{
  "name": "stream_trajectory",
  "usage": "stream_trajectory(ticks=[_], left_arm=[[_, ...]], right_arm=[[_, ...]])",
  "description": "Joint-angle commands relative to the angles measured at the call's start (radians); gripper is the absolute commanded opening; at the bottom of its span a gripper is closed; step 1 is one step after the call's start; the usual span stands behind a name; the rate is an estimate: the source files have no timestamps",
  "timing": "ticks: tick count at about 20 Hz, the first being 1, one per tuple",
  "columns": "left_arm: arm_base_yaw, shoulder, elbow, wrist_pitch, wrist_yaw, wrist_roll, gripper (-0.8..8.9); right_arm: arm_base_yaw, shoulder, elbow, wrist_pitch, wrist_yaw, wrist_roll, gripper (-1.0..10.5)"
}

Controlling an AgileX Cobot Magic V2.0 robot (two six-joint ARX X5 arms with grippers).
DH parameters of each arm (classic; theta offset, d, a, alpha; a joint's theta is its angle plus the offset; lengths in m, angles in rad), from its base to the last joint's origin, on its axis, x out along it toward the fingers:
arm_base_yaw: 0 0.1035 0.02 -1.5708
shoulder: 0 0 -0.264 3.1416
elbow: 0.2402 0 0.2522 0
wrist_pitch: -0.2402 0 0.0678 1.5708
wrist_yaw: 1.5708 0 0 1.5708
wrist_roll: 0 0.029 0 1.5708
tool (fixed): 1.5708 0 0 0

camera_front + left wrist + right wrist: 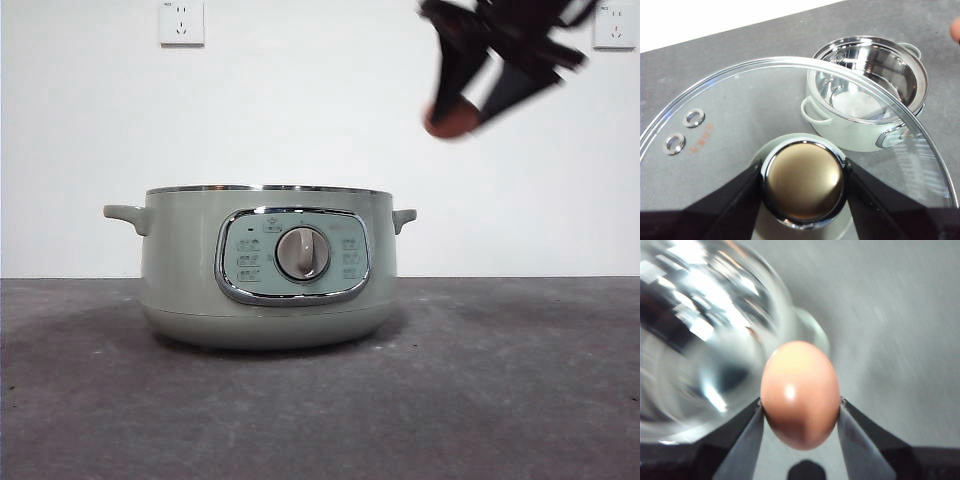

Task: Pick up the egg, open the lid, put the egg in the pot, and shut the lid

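Observation:
The pale green pot [268, 270] stands open on the table, its steel inside showing in the left wrist view [870, 95]. My left gripper [803, 181] is shut on the knob of the glass lid [740, 125] and holds it in the air, away from the pot; it is out of the front view. My right gripper [468, 108] is shut on the reddish-brown egg [452, 120], high in the air above and to the right of the pot. In the right wrist view the egg [800, 394] sits between the jaws, with the pot's blurred shiny inside [700, 340] beside it.
The pot stands on a dark grey table [500, 380] before a white wall. Two wall sockets [181, 22] are high up. The pot's side handles [125, 215] stick out left and right.

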Motion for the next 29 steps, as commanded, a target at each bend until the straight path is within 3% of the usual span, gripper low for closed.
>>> stream_trajectory(ticks=[1, 7, 12, 19, 29], left_arm=[[0.002, -0.011, 0.01, 0.045, 0.005, -0.003, -0.08], [0.002, -0.011, 0.01, 0.045, 0.061, -0.004, -0.09], [0.002, -0.011, 0.01, 0.045, 0.061, -0.004, -0.09], [0.0, -0.011, 0.01, 0.045, 0.061, -0.004, -0.09], [0.0, -0.011, 0.01, 0.044, 0.084, -0.006, -0.08]], right_arm=[[0.06, 0.069, 0.116, 0.008, -0.006, 0.007, -0.1], [0.181, 0.369, 0.48, -0.087, -0.006, 0.001, -0.1], [0.22, 0.618, 0.681, -0.169, -0.003, -0.02, -0.1], [0.225, 0.78, 0.711, -0.214, -0.002, -0.027, -0.1], [0.225, 0.811, 0.711, -0.307, 0.013, -0.065, -0.1]])
